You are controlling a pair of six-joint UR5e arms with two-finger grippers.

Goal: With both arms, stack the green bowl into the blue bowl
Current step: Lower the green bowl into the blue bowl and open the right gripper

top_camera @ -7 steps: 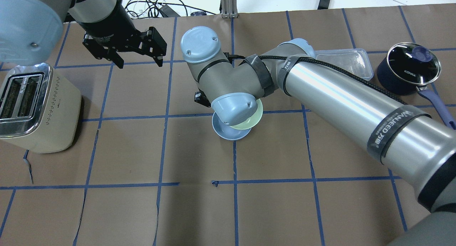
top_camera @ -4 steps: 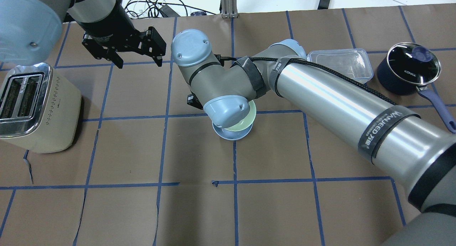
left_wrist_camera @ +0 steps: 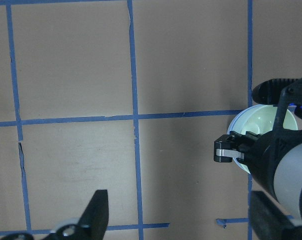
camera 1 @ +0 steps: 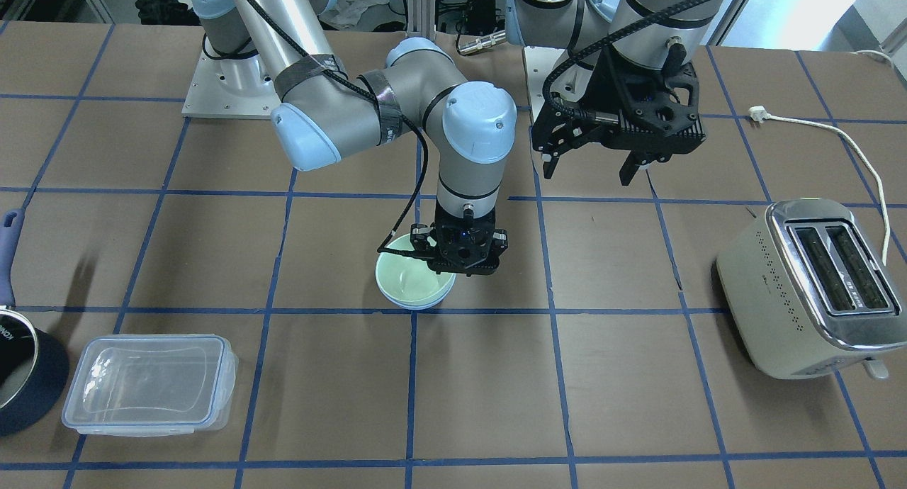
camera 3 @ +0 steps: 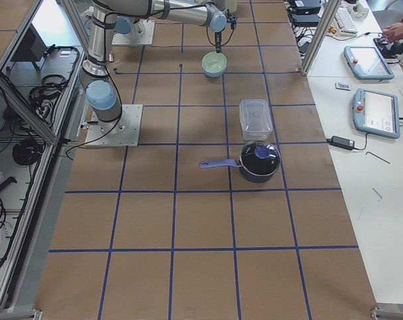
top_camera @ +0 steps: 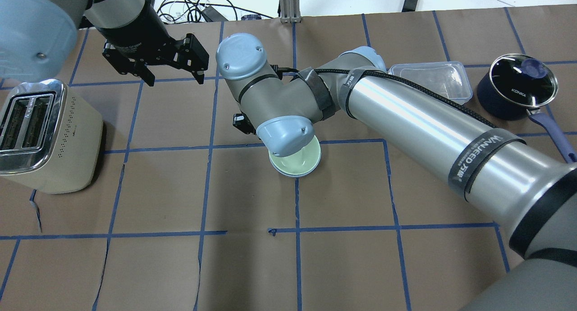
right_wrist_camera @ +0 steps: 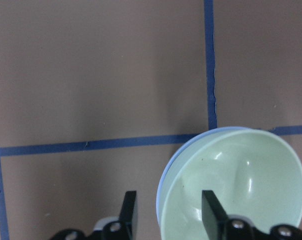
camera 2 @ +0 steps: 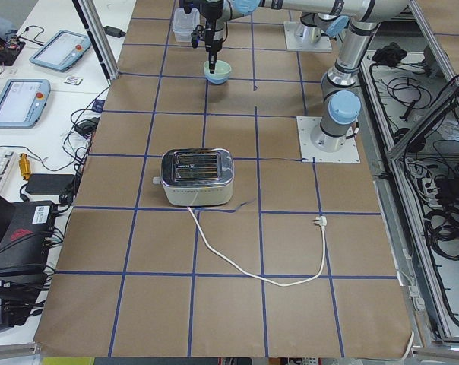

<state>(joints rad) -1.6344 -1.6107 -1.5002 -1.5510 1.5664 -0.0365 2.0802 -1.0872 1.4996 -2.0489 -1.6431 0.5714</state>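
Observation:
The green bowl (camera 1: 407, 280) sits nested inside the blue bowl (camera 1: 419, 305) in the middle of the table. In the overhead view only a thin edge of the blue bowl (top_camera: 293, 176) shows around the green bowl (top_camera: 303, 160). My right gripper (camera 1: 460, 266) stands over the bowls' rim. In the right wrist view its fingers (right_wrist_camera: 128, 212) straddle the rim with a gap showing, one outside and one inside the green bowl (right_wrist_camera: 241, 180), so the right gripper is open. My left gripper (top_camera: 175, 79) hangs open and empty, apart from the bowls, on the toaster's side.
A cream toaster (top_camera: 45, 135) stands on my left with its cord (camera 1: 836, 131) trailing. A clear container (top_camera: 430, 79) and a dark lidded pot (top_camera: 518, 85) stand on my right. My right arm's forearm (top_camera: 428, 130) stretches over that side.
My right arm has shifted left and begun to release the green bowl. The bowl was offset over the blue bowl's right edge and now sits centred inside it. The left arm has barely moved.

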